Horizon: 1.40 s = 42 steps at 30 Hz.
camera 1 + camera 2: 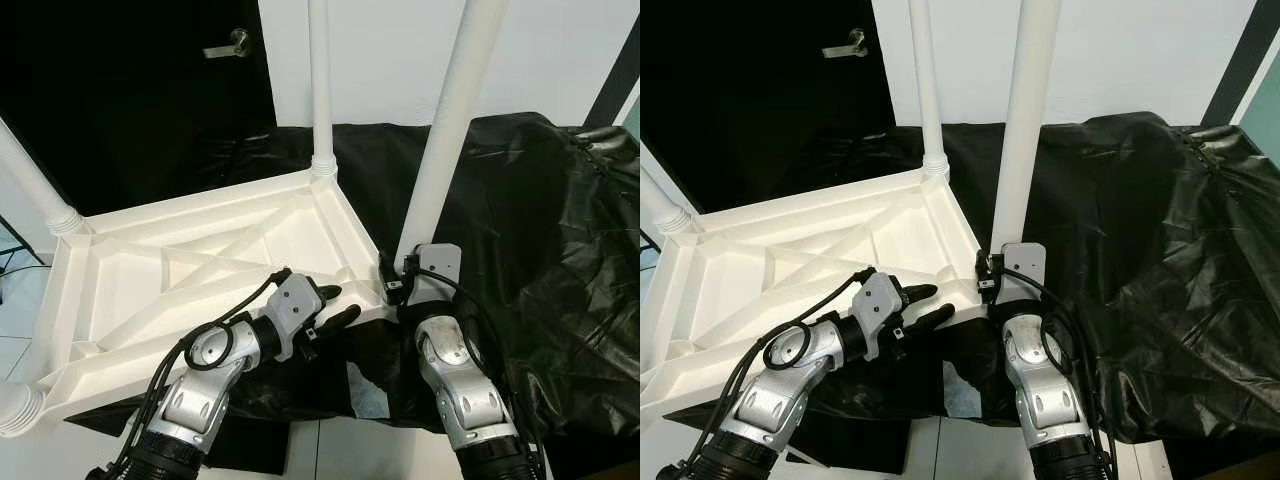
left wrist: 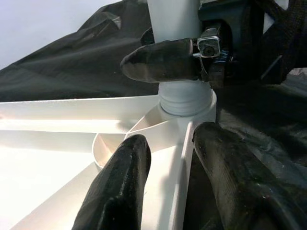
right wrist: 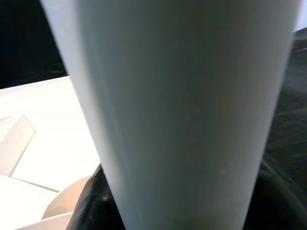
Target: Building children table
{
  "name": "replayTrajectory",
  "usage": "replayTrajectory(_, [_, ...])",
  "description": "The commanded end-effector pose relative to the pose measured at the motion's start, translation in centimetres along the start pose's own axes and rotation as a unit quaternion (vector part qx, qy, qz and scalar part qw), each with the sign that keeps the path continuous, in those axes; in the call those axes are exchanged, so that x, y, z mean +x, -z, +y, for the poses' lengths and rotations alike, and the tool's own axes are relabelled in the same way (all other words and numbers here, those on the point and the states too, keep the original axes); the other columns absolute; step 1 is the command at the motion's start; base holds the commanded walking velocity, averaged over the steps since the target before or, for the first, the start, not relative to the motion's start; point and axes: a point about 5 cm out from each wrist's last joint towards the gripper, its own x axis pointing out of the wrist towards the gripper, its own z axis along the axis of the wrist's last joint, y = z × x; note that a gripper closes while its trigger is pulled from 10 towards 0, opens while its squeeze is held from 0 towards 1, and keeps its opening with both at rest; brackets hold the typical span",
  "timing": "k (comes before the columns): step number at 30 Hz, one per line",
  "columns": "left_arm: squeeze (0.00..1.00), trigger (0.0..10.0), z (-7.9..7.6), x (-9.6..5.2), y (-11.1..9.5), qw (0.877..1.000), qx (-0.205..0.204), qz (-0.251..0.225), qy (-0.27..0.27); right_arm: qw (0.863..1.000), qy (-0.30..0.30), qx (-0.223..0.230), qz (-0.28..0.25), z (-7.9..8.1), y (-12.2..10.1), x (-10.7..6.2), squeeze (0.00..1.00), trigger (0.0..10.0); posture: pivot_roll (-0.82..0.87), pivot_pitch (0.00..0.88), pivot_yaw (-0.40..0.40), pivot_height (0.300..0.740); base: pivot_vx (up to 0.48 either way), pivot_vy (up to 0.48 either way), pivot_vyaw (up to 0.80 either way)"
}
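Upturned white tabletop [image 1: 190,255]: 4 legs in corner sockets. Right gripper [image 2: 192,60] clasps the nearest leg [image 1: 455,120] at its base. Left gripper [image 1: 335,307], fingers apart, straddles the adjoining rim.

Home room, dark door [image 1: 130,90], white wall [image 1: 390,60], tiled floor [image 1: 330,450]

Crumpled glossy black plastic sheet [image 1: 540,230] covers the surface ahead, heaped in folds toward the right. Black door [image 1: 130,90] stands behind the sheet, to its left; silver lever handle [image 1: 228,44] sits on the door near its right edge. White wall [image 1: 390,50] rises directly behind the sheet, right of the door. White tiled floor [image 1: 340,450] shows below the sheet's near edge.
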Motion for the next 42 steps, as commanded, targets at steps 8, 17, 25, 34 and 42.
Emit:
replayTrajectory(8, [0.0, 10.0, -0.2, -0.1, 0.3, 1.0, 0.003, 0.009, 0.004, 0.999, 0.021, 0.008, 0.047, 0.0, 1.8, -0.7, 0.07, 10.0, -0.04, 0.0, 0.04, 0.74, 0.0, 0.0, 0.0])
replayTrajectory(17, [0.0, 10.0, 0.2, -0.3, 0.9, 1.0, 0.002, 0.024, -0.01, 0.993, -0.114, -0.01, -0.002, -3.2, 1.0, -2.0, 1.0, 10.0, -0.05, 0.0, 0.05, 0.74, 0.0, 0.0, 0.0])
replayTrajectory(25, [0.0, 10.0, 0.3, -0.2, 0.9, 1.0, 0.004, 0.025, -0.012, 0.969, -0.244, -0.037, -0.009, -4.2, 0.1, -0.7, 0.0, 10.0, -0.05, 0.0, 0.054, 0.74, 0.0, 0.0, 0.0])
replayTrajectory(34, [0.0, 10.0, 0.9, 0.1, 0.6, 1.0, 0.01, 0.018, -0.018, 0.931, -0.356, -0.08, -0.003, -2.9, -0.7, 2.2, 0.0, 10.0, -0.04, 0.0, 0.052, 0.74, 0.0, 0.0, 0.0])
replayTrajectory(42, [0.0, 10.0, 1.1, -0.2, 0.5, 0.999, 0.011, 0.016, -0.03, 0.92, -0.381, -0.089, 0.017, -2.7, 0.2, 2.5, 0.0, 0.0, -0.01, 0.0, 0.037, 0.74, 0.0, 0.0, 0.0])
